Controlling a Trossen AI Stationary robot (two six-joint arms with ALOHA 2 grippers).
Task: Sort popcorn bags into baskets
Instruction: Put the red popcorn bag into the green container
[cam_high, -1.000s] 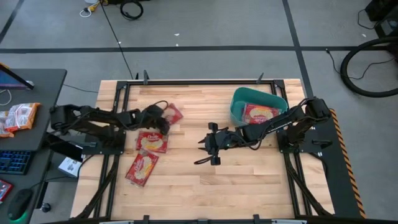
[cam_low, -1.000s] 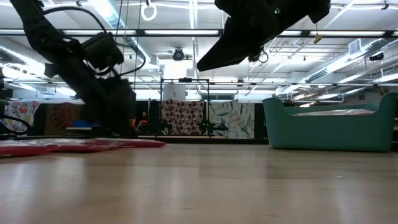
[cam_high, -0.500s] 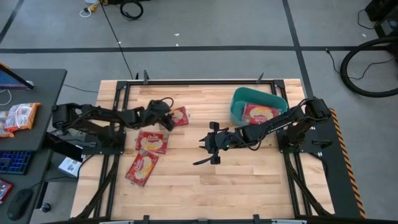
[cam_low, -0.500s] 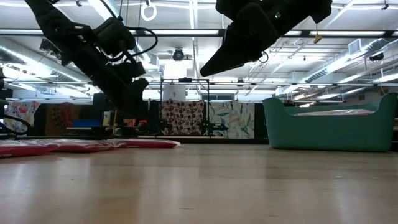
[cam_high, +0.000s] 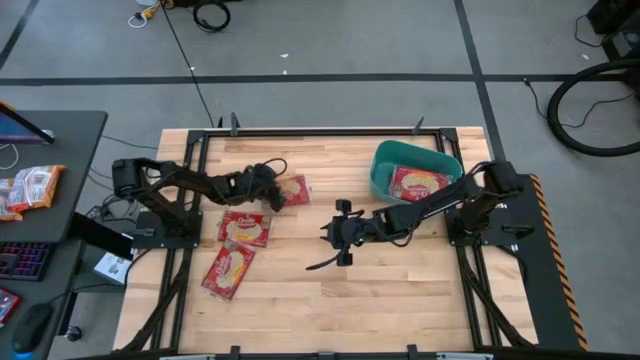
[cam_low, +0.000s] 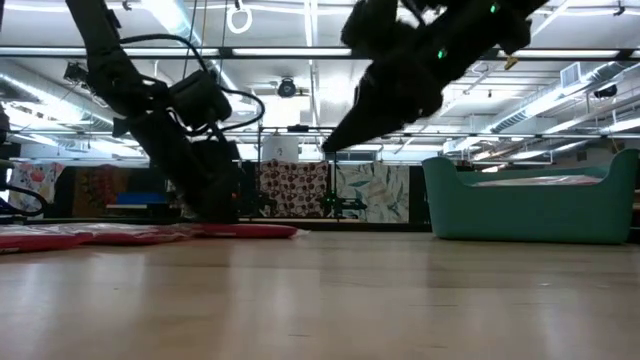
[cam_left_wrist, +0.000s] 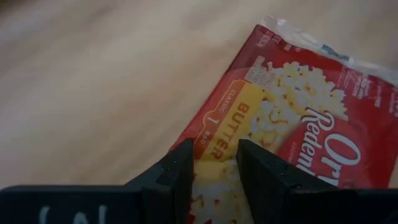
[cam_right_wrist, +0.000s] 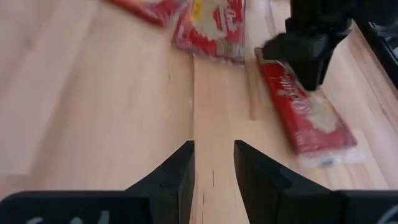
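Observation:
A red popcorn bag (cam_high: 293, 190) lies flat on the table left of centre. My left gripper (cam_high: 272, 193) stands at its left end with the fingers open; the left wrist view looks down on that bag (cam_left_wrist: 298, 124). Two more red bags (cam_high: 245, 228) (cam_high: 228, 270) lie flat nearer the near-left corner. The teal basket (cam_high: 385, 160) sits far right with one bag (cam_high: 420, 183) lying inside. My right gripper (cam_high: 328, 233) hovers part open above bare wood at mid-table, pointing left toward the bags. In the right wrist view the left gripper (cam_right_wrist: 308, 56) stands on the bag (cam_right_wrist: 308, 115). My left gripper presses its open fingers down on the bag's left end, near the printed yellow label (cam_left_wrist: 214, 146). It comes slanting down from the table's left side. The bag stays flat on the wood along its whole length.
Paler orange-and-white packets (cam_high: 30, 188) lie on the dark desk beyond the table's left edge, beside a keyboard. The table's near half and the strip between the two grippers show bare wood. The basket wall (cam_low: 530, 210) stands high at the right in the low view.
My left gripper has moved toward the table's right edge and come down. The bag under it has slid a short way right along the wood, staying flat. The other bags and the basket have kept still.

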